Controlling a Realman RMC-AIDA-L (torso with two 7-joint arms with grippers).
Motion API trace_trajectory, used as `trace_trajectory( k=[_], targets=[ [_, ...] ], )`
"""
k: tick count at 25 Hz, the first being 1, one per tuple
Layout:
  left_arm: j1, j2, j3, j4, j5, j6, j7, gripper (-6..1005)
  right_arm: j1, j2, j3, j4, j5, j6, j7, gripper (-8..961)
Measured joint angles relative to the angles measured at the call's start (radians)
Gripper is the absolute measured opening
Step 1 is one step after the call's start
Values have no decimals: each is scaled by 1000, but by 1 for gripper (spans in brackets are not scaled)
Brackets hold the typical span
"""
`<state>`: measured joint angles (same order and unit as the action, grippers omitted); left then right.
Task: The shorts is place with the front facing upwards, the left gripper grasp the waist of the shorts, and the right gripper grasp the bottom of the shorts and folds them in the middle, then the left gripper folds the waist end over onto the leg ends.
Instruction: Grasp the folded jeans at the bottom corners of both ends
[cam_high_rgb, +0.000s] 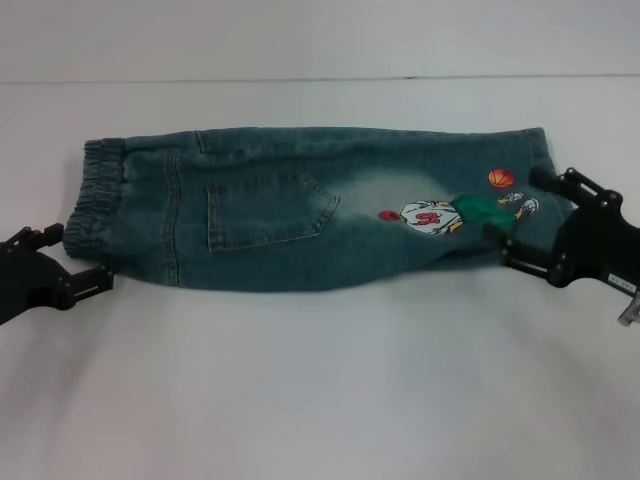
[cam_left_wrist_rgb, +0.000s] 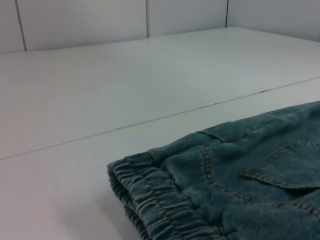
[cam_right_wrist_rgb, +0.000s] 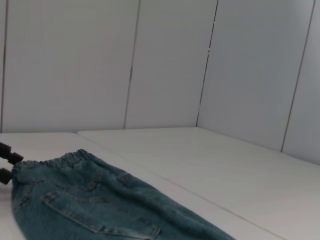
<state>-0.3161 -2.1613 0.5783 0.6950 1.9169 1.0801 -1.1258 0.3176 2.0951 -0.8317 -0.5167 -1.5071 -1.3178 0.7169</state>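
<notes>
The shorts (cam_high_rgb: 300, 210) lie folded lengthwise across the white table, with the patch pocket (cam_high_rgb: 265, 210) and the basketball-player print (cam_high_rgb: 440, 215) facing up. The waist of the shorts (cam_high_rgb: 95, 200) is at the left, and the leg ends (cam_high_rgb: 535, 160) are at the right. My left gripper (cam_high_rgb: 75, 260) is open at the waistband's near corner. My right gripper (cam_high_rgb: 525, 218) is open, its fingers hovering above the leg end. The left wrist view shows the waistband (cam_left_wrist_rgb: 155, 200) close up. The right wrist view shows the shorts (cam_right_wrist_rgb: 90, 205) and the left gripper's fingertips (cam_right_wrist_rgb: 6, 162) by the waistband.
The white table (cam_high_rgb: 320, 390) stretches out in front of and behind the shorts. A thin seam (cam_high_rgb: 300, 80) runs across it at the back. White panelled walls (cam_right_wrist_rgb: 165, 65) close off the far side.
</notes>
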Motion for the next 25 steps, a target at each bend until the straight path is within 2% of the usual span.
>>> trace_trajectory(
  k=[6, 11, 25],
  targets=[
    [-12, 3, 0, -22, 1, -49, 0, 838, 23, -7, -47, 15, -77, -19, 0, 899],
    [-15, 4, 0, -27, 1, -72, -3, 717, 42, -7, -64, 14, -162, -50, 25, 900],
    [-16, -3, 49, -27, -9, -64, 41, 335, 44, -7, -85, 15, -167, -86, 32, 899]
  ],
)
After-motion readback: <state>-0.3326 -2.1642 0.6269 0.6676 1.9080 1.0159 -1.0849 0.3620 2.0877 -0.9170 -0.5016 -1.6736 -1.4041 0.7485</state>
